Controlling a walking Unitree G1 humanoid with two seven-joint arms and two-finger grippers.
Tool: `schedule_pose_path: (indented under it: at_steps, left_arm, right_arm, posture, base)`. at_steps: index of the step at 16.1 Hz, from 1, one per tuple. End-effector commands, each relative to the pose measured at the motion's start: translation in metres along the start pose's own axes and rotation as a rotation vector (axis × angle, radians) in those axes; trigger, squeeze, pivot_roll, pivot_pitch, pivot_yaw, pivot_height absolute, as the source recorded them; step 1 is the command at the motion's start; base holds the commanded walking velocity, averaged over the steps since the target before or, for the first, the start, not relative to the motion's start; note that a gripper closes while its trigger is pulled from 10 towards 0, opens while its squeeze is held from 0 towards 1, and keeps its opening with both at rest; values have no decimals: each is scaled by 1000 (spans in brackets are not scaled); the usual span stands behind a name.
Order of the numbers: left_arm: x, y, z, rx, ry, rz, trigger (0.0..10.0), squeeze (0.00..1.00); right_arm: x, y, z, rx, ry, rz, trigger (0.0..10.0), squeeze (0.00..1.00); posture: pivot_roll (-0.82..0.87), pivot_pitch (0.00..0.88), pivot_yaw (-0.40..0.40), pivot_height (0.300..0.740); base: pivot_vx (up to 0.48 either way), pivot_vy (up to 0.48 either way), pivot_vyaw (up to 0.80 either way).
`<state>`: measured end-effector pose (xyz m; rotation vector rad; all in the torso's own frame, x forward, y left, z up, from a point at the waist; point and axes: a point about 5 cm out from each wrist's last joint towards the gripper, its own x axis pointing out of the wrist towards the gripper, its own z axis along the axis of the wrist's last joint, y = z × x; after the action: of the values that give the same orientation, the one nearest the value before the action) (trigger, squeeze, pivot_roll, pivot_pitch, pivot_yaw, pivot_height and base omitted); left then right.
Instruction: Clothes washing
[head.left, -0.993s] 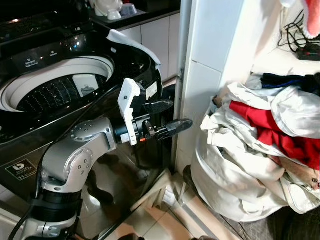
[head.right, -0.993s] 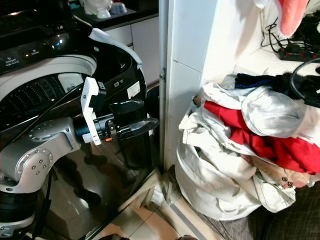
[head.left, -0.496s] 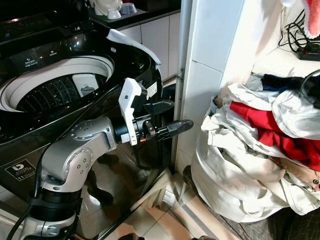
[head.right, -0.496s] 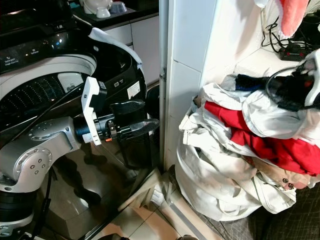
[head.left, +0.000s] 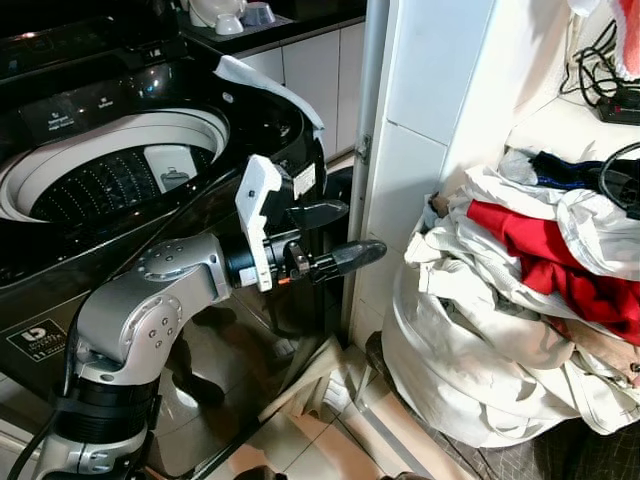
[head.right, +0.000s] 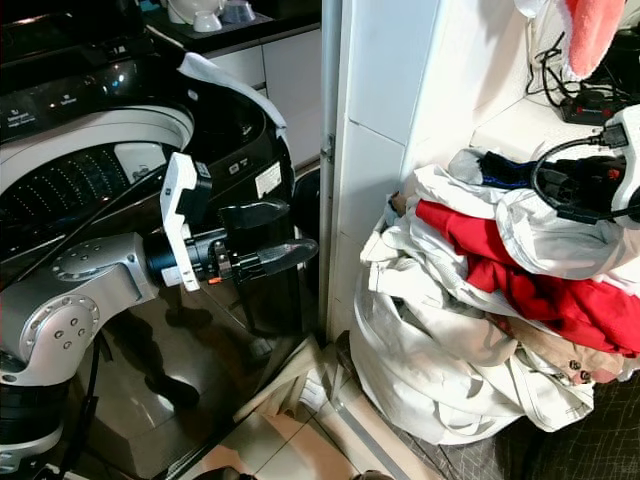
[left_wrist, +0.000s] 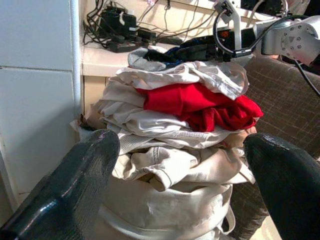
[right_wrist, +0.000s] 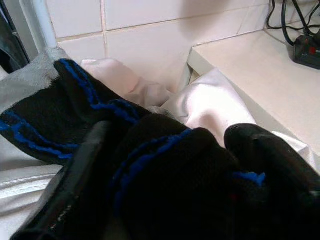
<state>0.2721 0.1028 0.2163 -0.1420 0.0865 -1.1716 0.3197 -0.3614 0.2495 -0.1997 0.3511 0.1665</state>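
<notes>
Right gripper (right_wrist: 165, 165) has come down onto the laundry pile (head.left: 520, 300) at right, fingers now straddling the black-and-blue garment (right_wrist: 125, 145), not clamped. Left gripper (head.left: 335, 240) idle, spread. Washer (head.left: 110, 170) open: pickup beginning

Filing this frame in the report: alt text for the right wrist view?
The right claw has its two black fingers around a black garment with blue stitching atop pale laundry, beside a white tiled wall and a ledge carrying a power strip.
</notes>
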Motion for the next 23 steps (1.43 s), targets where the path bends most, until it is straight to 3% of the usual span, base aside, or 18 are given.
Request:
schedule_pose_path:
  at_steps: [1, 18, 22, 23]
  left_arm:
    - [0, -2, 7, 21, 0, -14, 10000, 0]
    - [0, -6, 7, 18, 6, -42, 10000, 0]
    - [0, -1, 8, 20, -10, 6, 10000, 0]
    - [0, -1, 8, 20, -12, 8, 10000, 0]
  right_arm:
    - [-3, -3, 4, -10, 10, -5, 0, 0]
    - [-12, -4, 10, 21, -17, 54, 0, 0]
    - [-28, -8, 45, 154, -275, 50, 0, 0]
    - [-30, -9, 49, 157, -293, 47, 0, 0]
  posture:
    - [-85, 0, 24, 740]
    - [-92, 0, 29, 740]
    - [-96, 0, 33, 740]
    - [-96, 0, 33, 740]
  base:
    - [0, 0, 0]
    - [0, 0, 0]
    - [0, 0, 0]
    - [0, 0, 0]
